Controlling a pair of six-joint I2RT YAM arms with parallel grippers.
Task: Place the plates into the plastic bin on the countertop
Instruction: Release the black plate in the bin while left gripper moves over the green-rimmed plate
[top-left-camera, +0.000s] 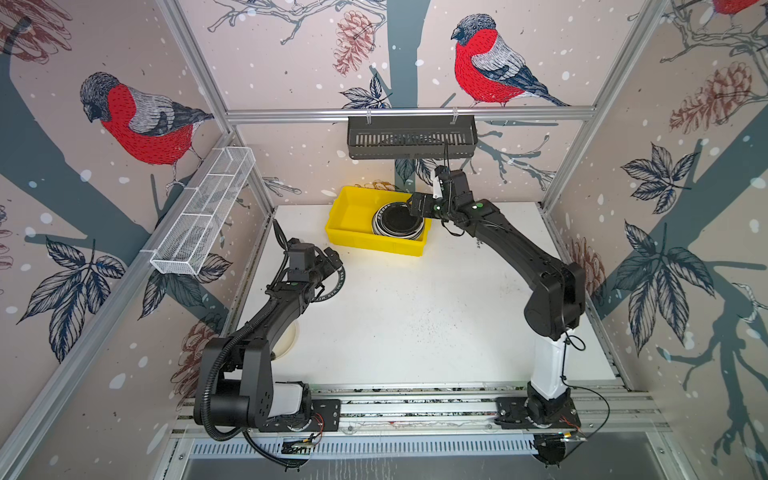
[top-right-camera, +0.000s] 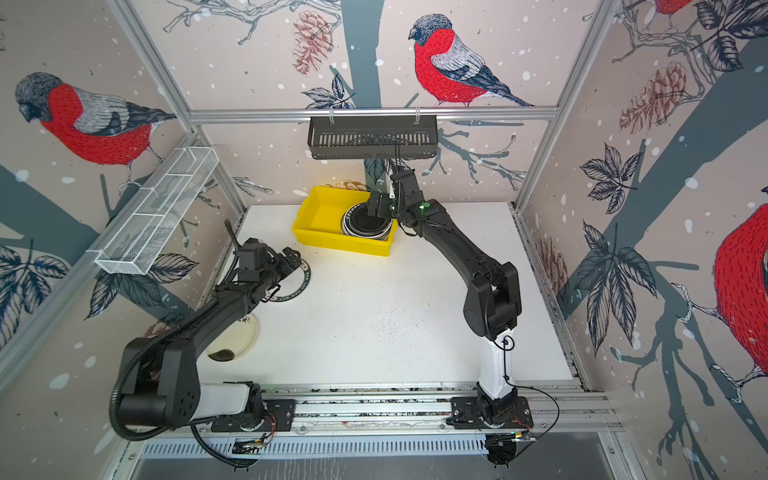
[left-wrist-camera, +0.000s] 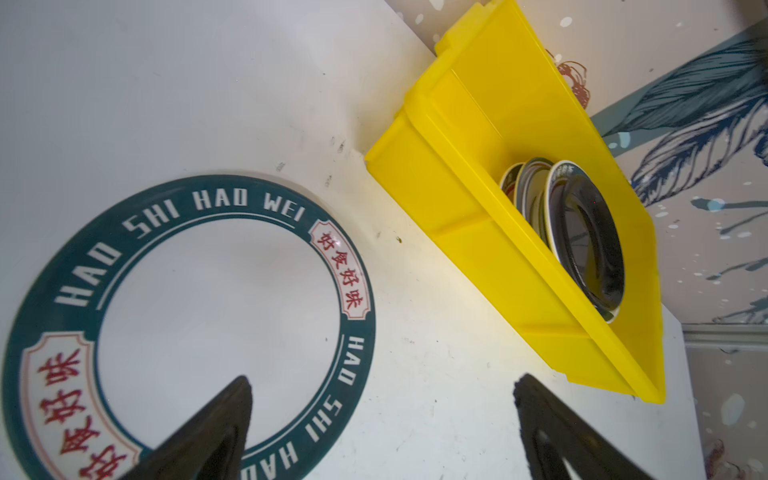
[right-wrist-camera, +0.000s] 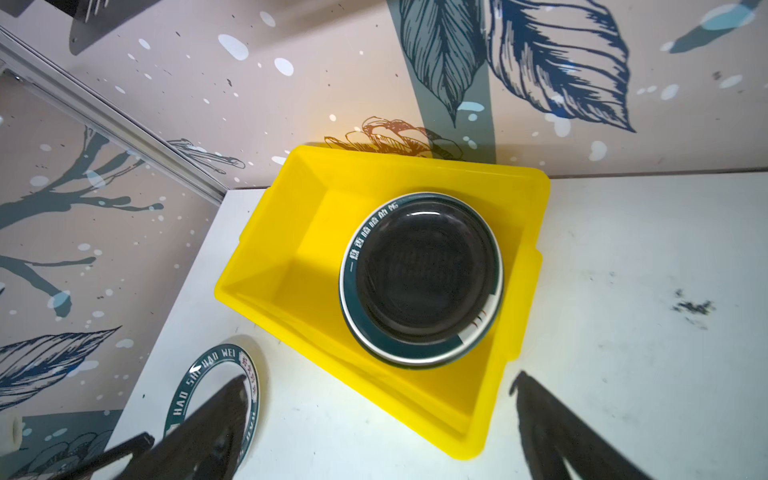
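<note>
Your left claw hangs spread wide just above the round white plate with the teal lettered rim, lying flat near the left edge of the speckled white countertop; one finger seems over its rim, though contact is unclear. That arm is nearer it. Your right claw, also wide and empty, hovers over the stacked plates inside the bright yellow plastic bin at the far edge, beyond and right of the lettered plate.

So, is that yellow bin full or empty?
Partly full: stacked plates sit at one end of the plastic bin; the other end is bare.
</note>
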